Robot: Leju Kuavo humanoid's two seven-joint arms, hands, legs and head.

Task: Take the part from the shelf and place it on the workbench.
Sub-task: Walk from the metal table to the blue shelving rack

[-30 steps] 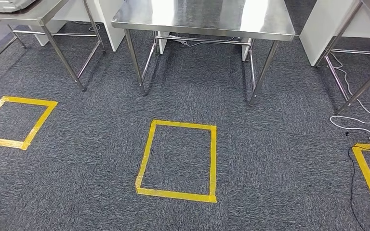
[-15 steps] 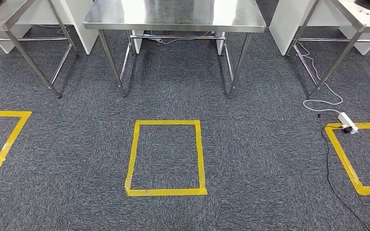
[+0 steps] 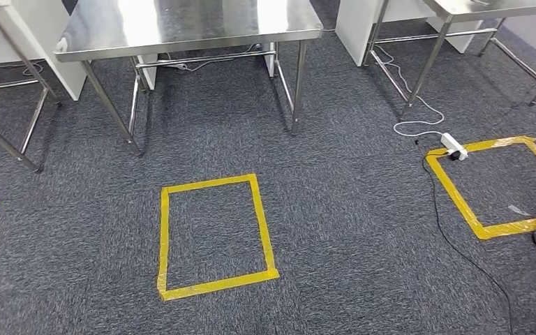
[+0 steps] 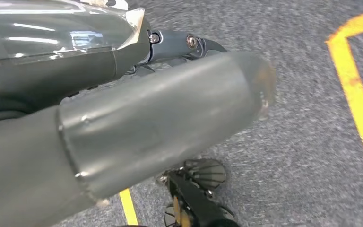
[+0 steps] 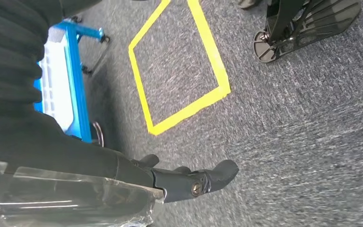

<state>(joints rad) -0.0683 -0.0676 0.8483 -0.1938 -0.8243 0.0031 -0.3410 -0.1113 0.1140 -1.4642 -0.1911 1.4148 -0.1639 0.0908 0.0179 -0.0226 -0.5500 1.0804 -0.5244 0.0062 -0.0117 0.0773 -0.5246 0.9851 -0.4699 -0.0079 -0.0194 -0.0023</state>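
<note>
Before the steel workbench – the robot is turning.
Its whole view has swung, so the yellow tape square now sits further left. Left hand and right hand hang with fingers released, grasping nothing – where the part lies cannot be told; fetching is probably still ahead.

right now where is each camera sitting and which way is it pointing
Head view: high on the body, looking forward and down at grey carpet, a steel table and a yellow tape square; no arm shows.
Left wrist view: behind the hanging left robot hand, facing the floor; thumb and fingers show.
Right wrist view: behind the hanging right robot hand, facing the floor and a blue cart; dark fingers show.
Shared: all three show grey carpet with yellow tape.
</note>
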